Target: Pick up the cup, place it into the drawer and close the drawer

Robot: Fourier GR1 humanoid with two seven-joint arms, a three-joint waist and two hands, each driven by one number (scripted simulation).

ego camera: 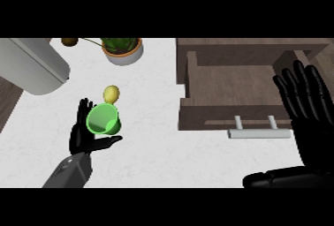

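Note:
A green cup [103, 119] lies tipped on the white counter [163, 154], its mouth facing toward me. My left hand [85, 137] is right beside it. The straight fingers rise along the cup's left side and the thumb reaches under its lower edge, so the hand is open. The wooden drawer [228, 86] stands pulled out at the right, empty inside, with its pale bar handle [258, 133] on the near front. Over the drawer's right side my right hand [312, 123] is held open, fingers pointing up.
A yellow fruit [111, 93] lies just behind the cup. At the back stand a potted plant [123, 50] and a small brown object [68, 42]. A large grey appliance [29, 66] fills the back left corner.

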